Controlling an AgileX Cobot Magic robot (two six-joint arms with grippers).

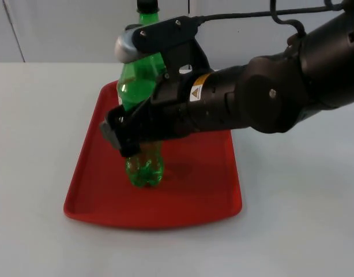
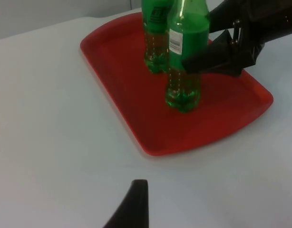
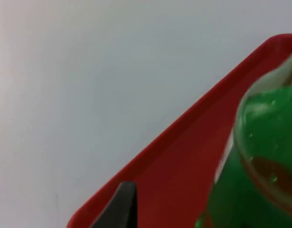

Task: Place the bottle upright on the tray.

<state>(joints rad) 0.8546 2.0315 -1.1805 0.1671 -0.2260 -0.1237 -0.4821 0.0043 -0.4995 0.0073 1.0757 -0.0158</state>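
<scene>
— Grip of the right gripper [image 1: 134, 138]?
— Open, with its fingers on either side of the bottle [image 1: 145, 167], low on its body, just above the ribbed base.

— Look of that bottle?
— Clear green plastic, with a white label [image 2: 176, 42] higher up, as seen from the left wrist. Lumpy, petal-shaped foot. From the right wrist, just a rounded green bulk close by.

— Upright or tilted?
— Upright, or very nearly so. Standing on the red tray [image 1: 85, 184], toward its near left part in the top view, base apparently touching the floor of it. Cannot tell for certain about contact.

— Anything next to it?
— Yes, a second bottle [image 2: 155, 42], also green and upright, on the same tray, just beyond the first one from the left wrist's side.

— Pose of the right arm [image 1: 269, 98]?
— Reaching in from the right, stretched almost level across the tray, wrist over the middle of it.

— And the left gripper [image 2: 136, 202]?
— Waiting over the bare white table [image 1: 38, 115], off the tray, pointed at it. Open, but cannot tell how far.
</scene>
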